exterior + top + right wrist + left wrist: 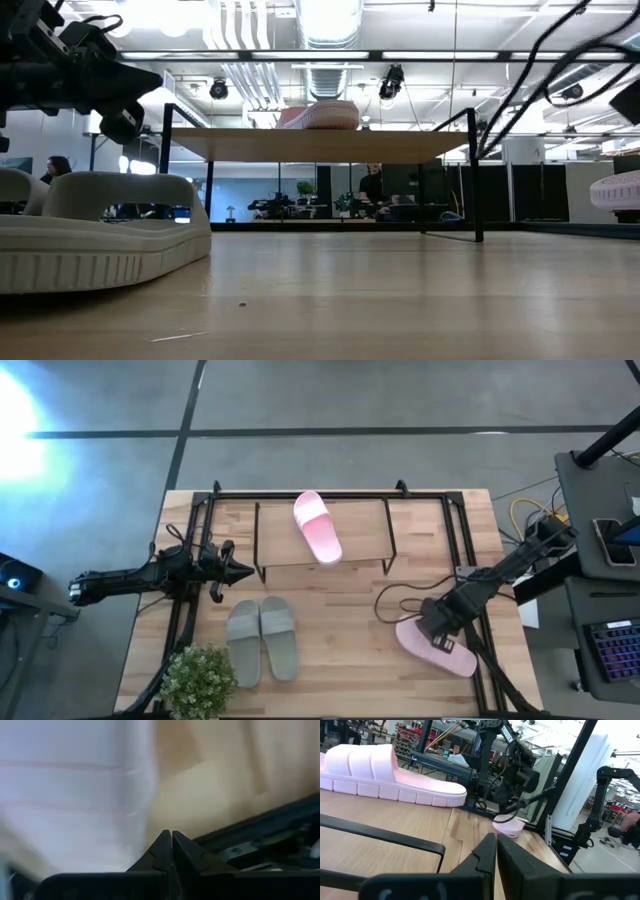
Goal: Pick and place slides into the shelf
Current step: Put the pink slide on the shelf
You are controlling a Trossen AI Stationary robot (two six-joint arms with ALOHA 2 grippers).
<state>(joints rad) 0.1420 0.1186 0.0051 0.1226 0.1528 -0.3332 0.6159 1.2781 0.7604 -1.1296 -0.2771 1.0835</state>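
One pale pink slide point(317, 526) lies sole down on the wooden top board of the shelf point(365, 540) at the table's far middle; the low view shows it point(318, 115) on that board. A second pink slide point(450, 656) hangs above the table at the right. Above its strap point(75, 795) my right gripper point(437, 634) points steeply down, shut. The grey-green pair point(262, 640) lies side by side on the table at the near left. My left gripper point(248, 571) waits level and shut at the left, just left of the shelf. My right gripper's shut fingertips point(171, 836) stand at the edge of the pink slide's strap point(135, 820), coming from above. They hold the slide by the strap. The slide hangs above the table.
A large black tube frame point(470, 550) runs around the shelf and down both table sides. A dark cable point(395, 605) loops on the table beside the right arm. A potted plant point(198, 680) stands at the near left corner. Bare wood lies between the grey-green pair and the right pink slide.
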